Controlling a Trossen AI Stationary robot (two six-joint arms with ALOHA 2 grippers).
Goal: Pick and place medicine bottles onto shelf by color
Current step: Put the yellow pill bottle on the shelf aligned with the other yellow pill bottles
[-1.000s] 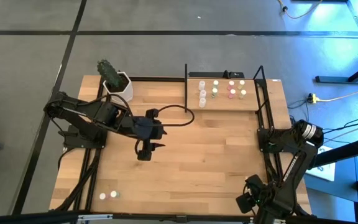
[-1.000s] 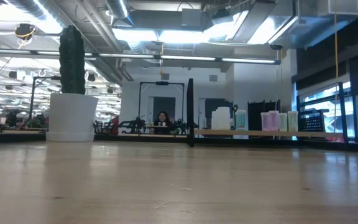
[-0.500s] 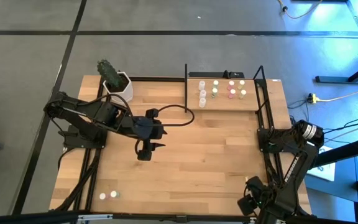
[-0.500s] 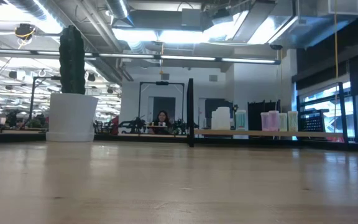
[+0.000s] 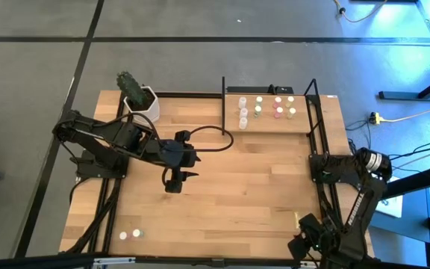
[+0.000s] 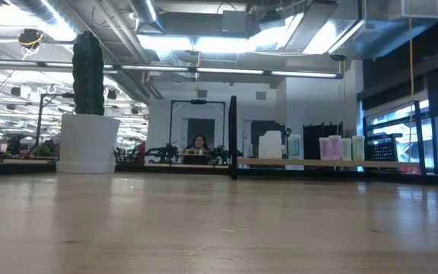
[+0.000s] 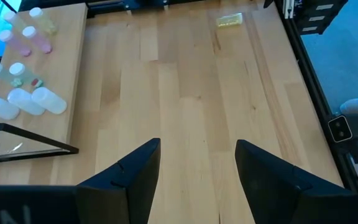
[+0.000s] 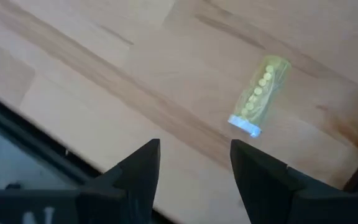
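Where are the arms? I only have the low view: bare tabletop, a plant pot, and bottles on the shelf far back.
Observer: The left gripper hangs over the middle of the table, fingers open and nothing between them.
Operator: And the right one?
Observer: The right gripper is open by the table's right corner, far from the shelf, facing a yellow bottle that lies on its side.
Operator: Any other strays?
Observer: Two white bottles sit by the matching corner on the left arm's side.
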